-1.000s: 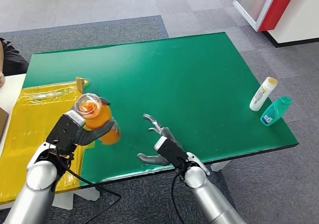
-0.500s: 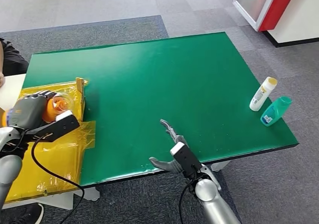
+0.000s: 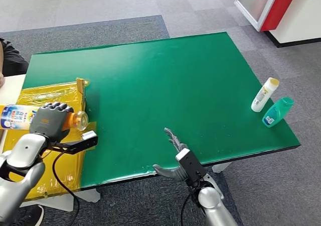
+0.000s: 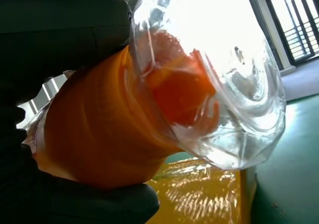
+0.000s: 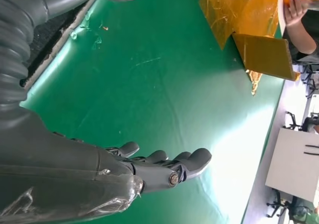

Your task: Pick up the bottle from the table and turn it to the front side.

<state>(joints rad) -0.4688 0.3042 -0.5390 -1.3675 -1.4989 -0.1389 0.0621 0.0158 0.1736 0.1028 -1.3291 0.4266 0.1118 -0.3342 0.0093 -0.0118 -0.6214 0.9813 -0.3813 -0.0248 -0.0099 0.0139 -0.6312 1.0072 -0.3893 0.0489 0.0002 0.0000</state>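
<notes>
An orange bottle (image 3: 73, 119) with a white and blue label lies sideways in the air over the yellow sheet, its clear end toward the green table (image 3: 170, 75). My left hand (image 3: 51, 120) grips it around the middle from above. The left wrist view shows the orange bottle (image 4: 101, 129) and its clear end up close, with dark fingers (image 4: 75, 204) wrapped around it. My right hand (image 3: 176, 158) hangs open over the table's front edge, fingers spread, holding nothing. In the right wrist view the right hand (image 5: 165, 167) is stretched flat above the green surface.
A yellow plastic sheet (image 3: 45, 150) covers the left end, with a raised flap (image 3: 81, 87). A white bottle (image 3: 264, 94) and a teal bottle (image 3: 278, 110) stand near the table's right edge. A person's dark sleeve (image 3: 11, 60) shows at far left.
My left hand has swung the bottle left from over the table to above the yellow sheet and turned it sideways. My right hand has drawn back toward the front edge.
</notes>
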